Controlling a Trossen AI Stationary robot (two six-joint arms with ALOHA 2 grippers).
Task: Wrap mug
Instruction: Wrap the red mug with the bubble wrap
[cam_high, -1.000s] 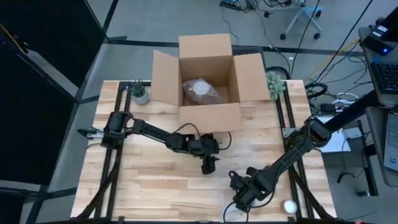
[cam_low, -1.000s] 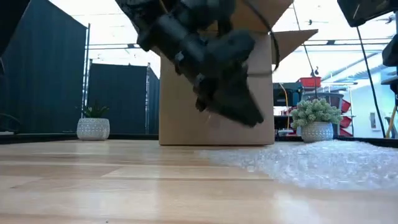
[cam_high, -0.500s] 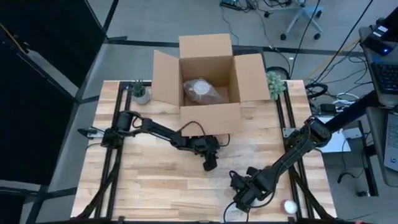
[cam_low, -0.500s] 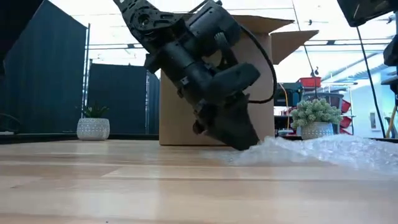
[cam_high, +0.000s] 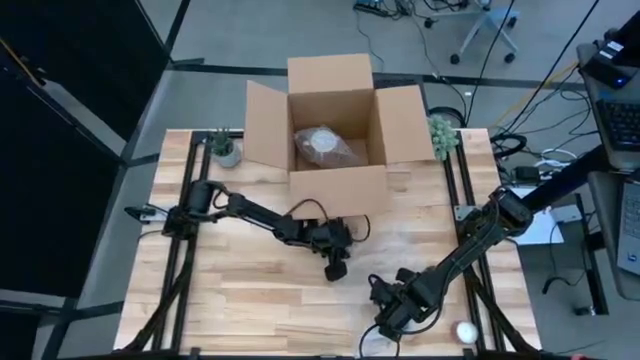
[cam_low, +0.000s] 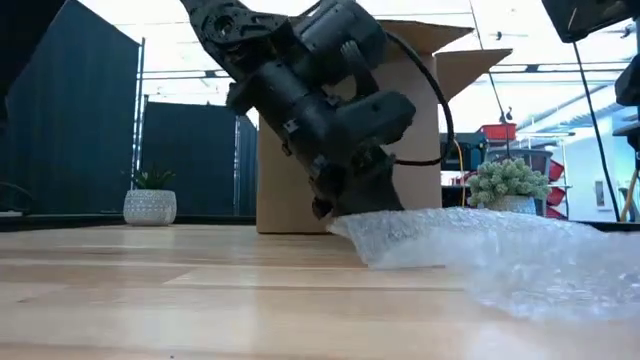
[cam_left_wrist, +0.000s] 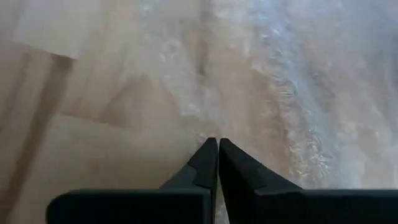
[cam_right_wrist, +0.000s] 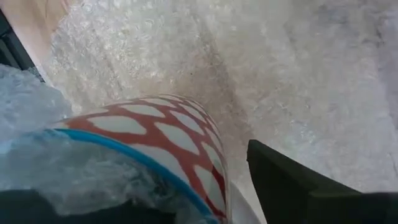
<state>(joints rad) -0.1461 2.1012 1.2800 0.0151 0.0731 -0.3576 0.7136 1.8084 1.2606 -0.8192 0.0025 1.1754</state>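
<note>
The left end effector (cam_low: 345, 205) pinches the bubble wrap (cam_low: 480, 245) edge closed, while the right end effector (cam_high: 385, 320) grasps the half-hidden mug (cam_right_wrist: 155, 134).

The wooden table (cam_high: 230, 290) carries a cardboard box (cam_high: 335, 130), two potted plants (cam_high: 225, 148) and bubble wrap (cam_low: 480, 245).
</note>
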